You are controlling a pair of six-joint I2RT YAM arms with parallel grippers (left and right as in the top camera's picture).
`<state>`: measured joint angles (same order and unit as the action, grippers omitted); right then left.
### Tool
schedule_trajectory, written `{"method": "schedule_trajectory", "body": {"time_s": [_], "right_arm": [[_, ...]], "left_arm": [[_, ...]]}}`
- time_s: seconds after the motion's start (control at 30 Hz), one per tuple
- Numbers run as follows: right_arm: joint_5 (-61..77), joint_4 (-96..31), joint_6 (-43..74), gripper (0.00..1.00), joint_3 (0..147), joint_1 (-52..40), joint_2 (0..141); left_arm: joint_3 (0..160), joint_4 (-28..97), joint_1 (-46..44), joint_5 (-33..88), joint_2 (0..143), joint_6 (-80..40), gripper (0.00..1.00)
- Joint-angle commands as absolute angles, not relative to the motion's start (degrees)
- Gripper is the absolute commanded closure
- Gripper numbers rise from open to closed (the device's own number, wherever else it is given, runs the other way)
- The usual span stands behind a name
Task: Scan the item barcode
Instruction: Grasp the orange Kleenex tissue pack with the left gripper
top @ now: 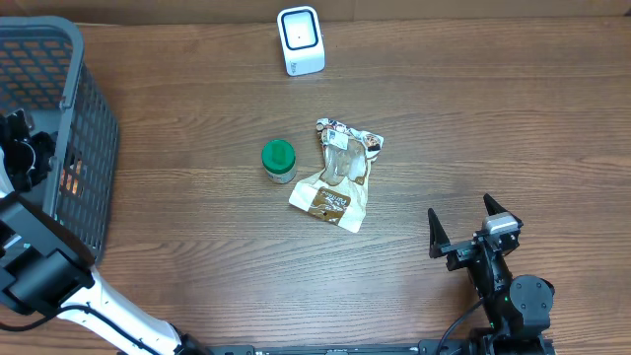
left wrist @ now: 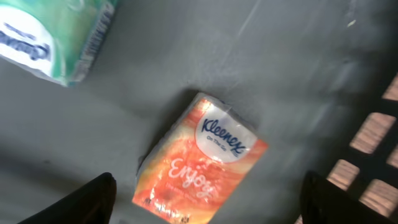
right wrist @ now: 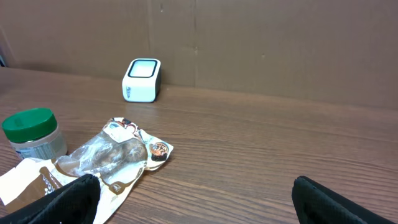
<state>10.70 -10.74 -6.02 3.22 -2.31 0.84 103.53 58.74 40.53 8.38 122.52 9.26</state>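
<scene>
Left end effector (left wrist: 208, 186) hangs inside the basket (top: 94, 168) at the left edge of the surface (top: 493, 118), w/ fingers spread wide and nothing between them. Below it, flat on the basket floor, lies an orange Kleenex tissue pack (left wrist: 202, 162), prob. the item to scan. A green pack (left wrist: 53, 37) sits apart from it, toward the top-left of the wrist view.

Right end effector (top: 461, 212) idles near-right over bare surface, prongs fully apart and empty.

Scanner (top: 301, 39) stands at the far edge, approx. centre. A green-lidded jar (top: 279, 161) and a crinkled pouch (top: 338, 177) lie mid-surface, just beside each other.

Handling: the pack looks light and soft, w/ slick film wrap, so it will squash before it breaks and could slide if pinched loosely. Best hold is across the 2 long sides at mid-length, firm but not crushing. It lies skewed to the fingers, so the wrist prob. needs turning first. Barcode not visible from here; may be on the underside, so keep both faces free of the fingers for presenting to the scanner.
</scene>
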Motion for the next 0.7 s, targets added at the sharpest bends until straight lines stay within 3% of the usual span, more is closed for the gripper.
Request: {"method": "schedule_trajectory", "body": {"time_s": [0.0, 0.1, 0.37, 0.53, 0.67], "right_arm": [[11.0, -10.55, -6.09, 0.0, 3.25, -2.55, 0.16], [11.03, -10.57, -6.07, 0.0, 3.27, -2.55, 0.16], [11.03, -10.57, -6.09, 0.0, 3.25, -2.55, 0.16], [11.0, -10.55, -6.07, 0.0, 3.27, -2.55, 0.16], [11.0, -10.55, -6.07, 0.0, 3.27, -2.55, 0.16]], "left_arm": [[103.88, 58.54, 40.47, 8.99, 124.09, 10.35, 0.2], [103.88, 58.39, 40.47, 8.99, 125.27, 10.35, 0.14], [103.88, 58.19, 40.47, 8.99, 129.01, 10.28, 0.19], [103.88, 58.67, 40.47, 8.99, 129.97, 10.26, 0.38], [103.9, 59.02, 40.49, 8.99, 129.95, 10.0, 0.66]]}}
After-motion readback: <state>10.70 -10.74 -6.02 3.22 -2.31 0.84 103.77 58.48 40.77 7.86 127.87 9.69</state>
